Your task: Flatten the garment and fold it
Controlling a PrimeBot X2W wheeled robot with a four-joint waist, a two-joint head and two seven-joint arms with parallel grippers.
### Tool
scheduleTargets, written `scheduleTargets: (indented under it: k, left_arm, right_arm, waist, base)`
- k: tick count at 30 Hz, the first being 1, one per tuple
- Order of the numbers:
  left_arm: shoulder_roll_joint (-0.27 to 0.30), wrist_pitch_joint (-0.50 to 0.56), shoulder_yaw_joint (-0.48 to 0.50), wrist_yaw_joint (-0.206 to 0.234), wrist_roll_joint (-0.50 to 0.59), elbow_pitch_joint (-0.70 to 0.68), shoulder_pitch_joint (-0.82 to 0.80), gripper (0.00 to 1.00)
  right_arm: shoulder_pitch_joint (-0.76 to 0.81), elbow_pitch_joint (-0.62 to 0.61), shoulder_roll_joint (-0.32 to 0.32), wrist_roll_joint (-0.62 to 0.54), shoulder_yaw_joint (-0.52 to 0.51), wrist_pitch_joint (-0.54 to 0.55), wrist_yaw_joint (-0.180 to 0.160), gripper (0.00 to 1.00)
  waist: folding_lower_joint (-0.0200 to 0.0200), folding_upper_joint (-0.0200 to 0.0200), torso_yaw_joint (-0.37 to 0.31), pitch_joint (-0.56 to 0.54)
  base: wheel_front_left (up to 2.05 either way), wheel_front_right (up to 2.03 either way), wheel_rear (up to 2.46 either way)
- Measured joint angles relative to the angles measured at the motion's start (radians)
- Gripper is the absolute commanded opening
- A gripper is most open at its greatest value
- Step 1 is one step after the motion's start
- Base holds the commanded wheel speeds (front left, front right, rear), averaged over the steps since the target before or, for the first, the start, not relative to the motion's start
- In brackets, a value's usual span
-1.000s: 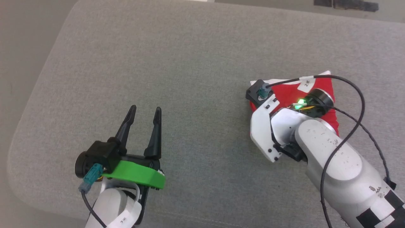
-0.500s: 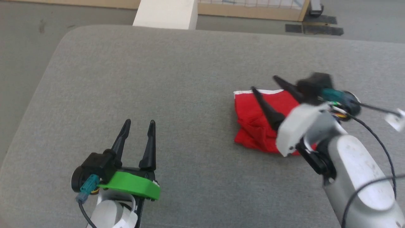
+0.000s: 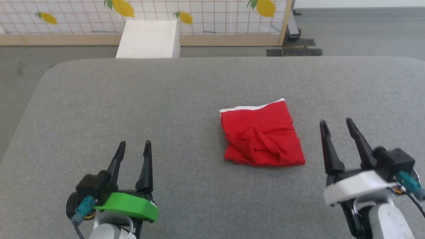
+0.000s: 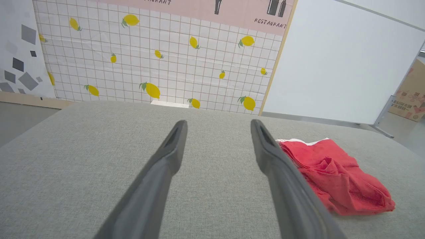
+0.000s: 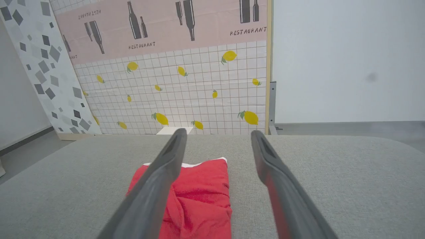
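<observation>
Shorts (image 3: 262, 139) are seen lying on the grey table (image 3: 166, 99), a bit right of its middle, folded into a compact, roughly square bundle. White trim (image 3: 252, 107) is shown along the bundle's edge toward the table's far side. Creases are bunched at the bundle's centre, so it is not fully flat.

Left gripper (image 3: 134, 142) is held above the table's near-left part, well apart from the bundle, fingers spread, nothing gripped. Right gripper (image 3: 336, 121) is held above the table's near-right part, near the bundle but not touching, fingers spread too, nothing gripped.

Task is judged nearly done or done, with only tidying left.

Risks, as judged:
- Top layer could loosen or spring open, since the lumpy centre is not pressed down by anything.
- If the bundle is regripped, only the upper layer may be pinched, and the fold would be dragged apart.
- A finger of the right gripper could snag the bundle's near corner if that arm is swept low across the table's middle.
- Soft fabric could be shifted on the table by any push.
</observation>
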Motion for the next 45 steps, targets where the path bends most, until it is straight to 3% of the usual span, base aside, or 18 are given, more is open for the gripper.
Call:
scheduleTargets:
  k: [16,37,40,45]
  left_arm:
    - [-0.001,0.0,0.007,0.0,-0.001,0.017,0.049,1.0]
    - [-0.002,0.0,0.012,0.0,-0.001,0.017,0.049,1.0]
    - [-0.002,0.0,0.013,0.0,-0.001,0.015,0.049,1.0]
    - [-0.002,0.0,0.012,0.0,0.002,0.004,0.047,1.0]
  right_arm:
    - [0.126,0.052,0.0,-0.119,-0.042,-0.091,0.0,1.0]
    - [0.137,0.047,0.002,-0.129,-0.06,-0.095,0.0,1.0]
    - [0.124,0.063,0.002,-0.007,-0.061,-0.031,0.0,1.0]
    - [-0.01,0.129,0.004,0.426,-0.089,0.228,0.0,1.0]
  waist:
    - [0.0,0.0,-0.04,-0.05]
    - [0.0,0.0,-0.036,-0.034]
    - [0.0,0.0,-0.036,-0.027]
    - [0.0,0.0,-0.033,0.0]
  base:
    - [0.0,0.0,0.0]
    - [0.0,0.0,0.0]
    - [0.0,0.0,0.0]
    - [0.0,0.0,0.0]
